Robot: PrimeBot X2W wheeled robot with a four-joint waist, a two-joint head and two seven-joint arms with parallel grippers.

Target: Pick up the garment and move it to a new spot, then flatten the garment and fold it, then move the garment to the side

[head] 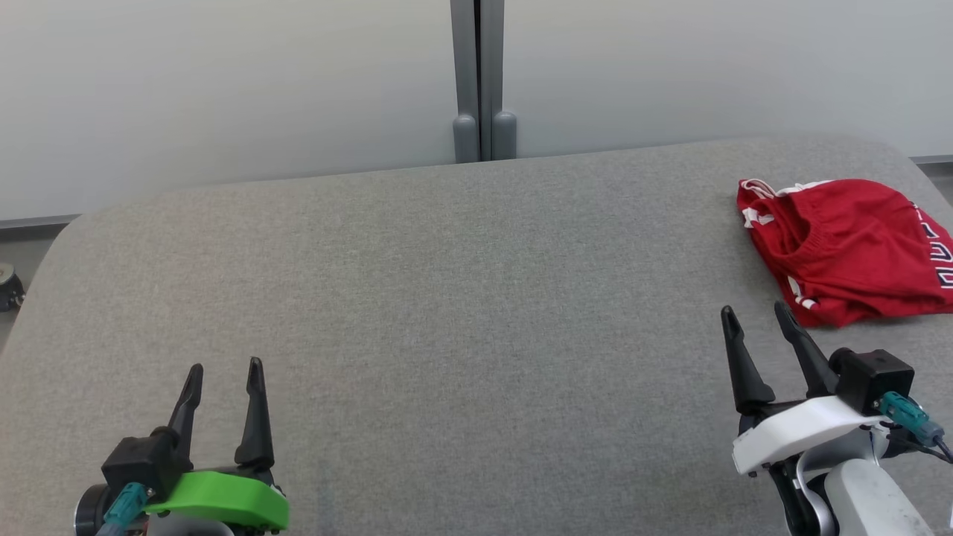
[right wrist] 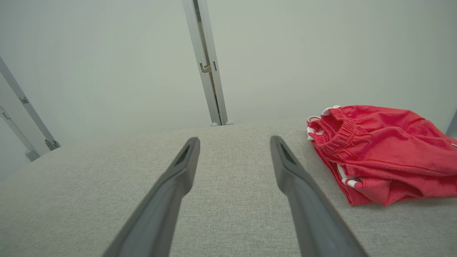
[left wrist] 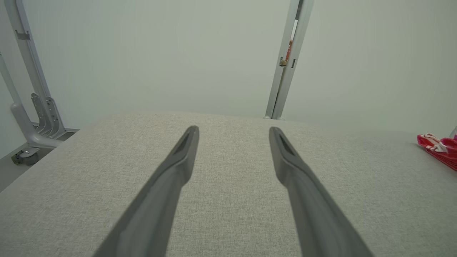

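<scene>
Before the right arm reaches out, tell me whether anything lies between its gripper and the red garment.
Nothing visible does. The right gripper, jaws open, sits just short of the red shorts, with bare grey fabric tabletop between them.

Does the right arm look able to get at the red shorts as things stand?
Likely yes. The right arm's fingers stand open close beside the red shorts, with only bare grey tabletop between them.
</scene>
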